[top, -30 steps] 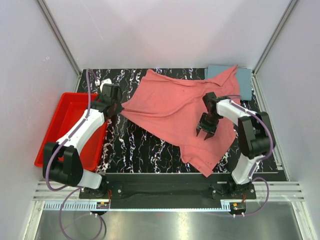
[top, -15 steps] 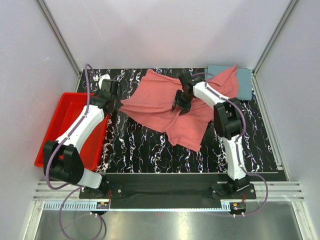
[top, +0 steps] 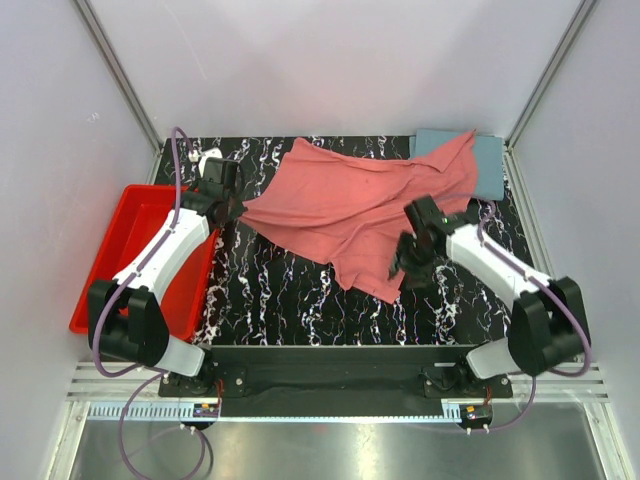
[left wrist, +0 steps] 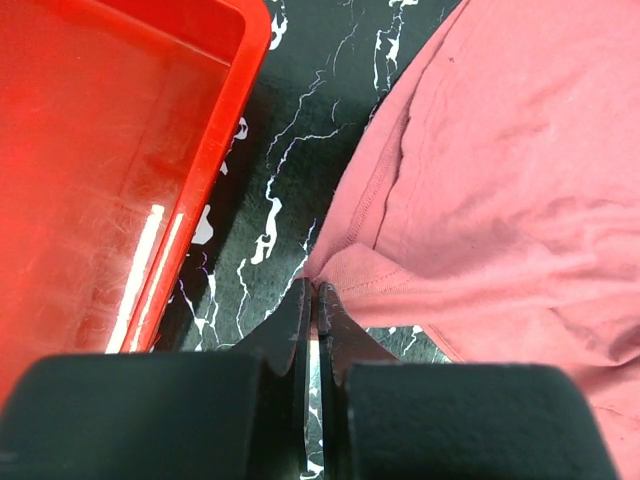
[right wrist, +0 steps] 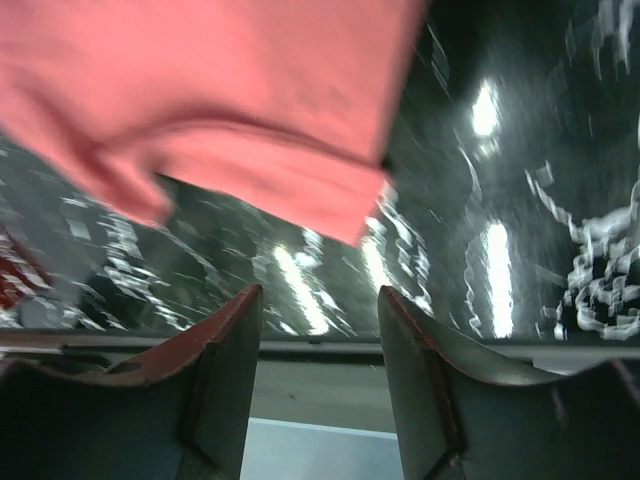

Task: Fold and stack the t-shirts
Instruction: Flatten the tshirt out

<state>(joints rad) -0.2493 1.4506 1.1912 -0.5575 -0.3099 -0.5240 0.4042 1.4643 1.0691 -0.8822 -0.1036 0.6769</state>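
The salmon-pink t-shirt [top: 350,205] lies spread and creased across the back of the black marble table, its near corner pointing toward the front. One corner of it overlaps the folded grey-blue t-shirt [top: 492,160] at the back right. My left gripper [top: 233,211] is shut on the pink shirt's left edge; in the left wrist view the left gripper [left wrist: 315,292] pinches a fold of the pink cloth [left wrist: 500,180]. My right gripper [top: 398,272] hovers by the shirt's near corner. In the right wrist view the right gripper [right wrist: 320,295] is open and holds nothing, with the pink cloth [right wrist: 200,90] just beyond it.
A red plastic tray [top: 130,225] sits on the table's left end, beside the left arm; its rim [left wrist: 235,120] runs close to the left fingers. Bare marble tabletop [top: 290,300] lies in front of the shirt. White walls close in on both sides.
The right gripper has swung back from the middle of the pink shirt to the near right, jaws a little wider. The shirt's near corner now lies further back. The left gripper has stayed put.
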